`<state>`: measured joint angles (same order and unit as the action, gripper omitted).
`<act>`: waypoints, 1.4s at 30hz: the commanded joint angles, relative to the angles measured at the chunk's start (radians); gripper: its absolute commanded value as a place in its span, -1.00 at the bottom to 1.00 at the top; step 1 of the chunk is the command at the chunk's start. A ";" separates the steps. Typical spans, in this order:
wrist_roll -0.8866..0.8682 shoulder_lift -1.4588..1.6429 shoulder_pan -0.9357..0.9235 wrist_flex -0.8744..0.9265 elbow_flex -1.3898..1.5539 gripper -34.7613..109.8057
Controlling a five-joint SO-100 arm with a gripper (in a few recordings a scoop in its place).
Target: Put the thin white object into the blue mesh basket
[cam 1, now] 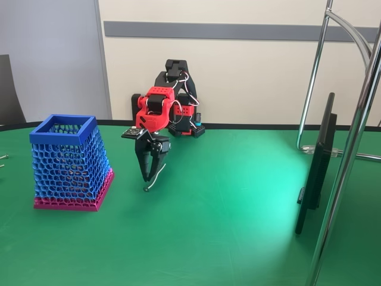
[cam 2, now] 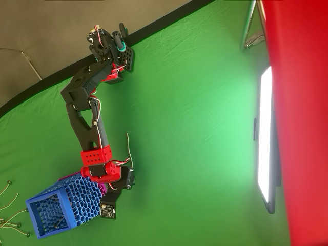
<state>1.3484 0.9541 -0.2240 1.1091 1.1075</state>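
The blue mesh basket point(cam 1: 71, 161) with its pink base stands upright on the green table, left of the arm; from above it shows at the lower left point(cam 2: 61, 205). My gripper point(cam 1: 147, 177) points down just to the basket's right, close over the table. Its black fingers are nearly shut beside the thin white object point(cam 1: 156, 176), which slants along the right finger, its lower end at the table surface. In the overhead view the thin white object point(cam 2: 129, 148) sticks out from beside the black fingers, away from the basket.
Several more thin sticks point(cam 2: 9, 200) lie at the table's left edge beyond the basket. A dark monitor point(cam 1: 315, 173) stands edge-on at the right, with chrome stand tubes point(cam 1: 357, 119) beside it. The arm's base point(cam 1: 178, 119) sits at the table's back edge.
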 commanded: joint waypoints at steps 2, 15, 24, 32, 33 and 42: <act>-0.018 0.011 0.000 0.048 -0.032 -0.33; 0.008 -0.074 -0.021 0.048 -0.086 -0.29; -0.006 -0.104 -0.015 0.048 -0.098 -0.25; 0.000 -0.120 -0.032 0.048 -0.101 -0.25; 0.000 -0.121 -0.035 0.048 -0.103 -0.25; 0.009 -0.141 -0.052 0.048 -0.127 -0.26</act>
<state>1.3499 0.8038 -0.2715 1.1536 1.0201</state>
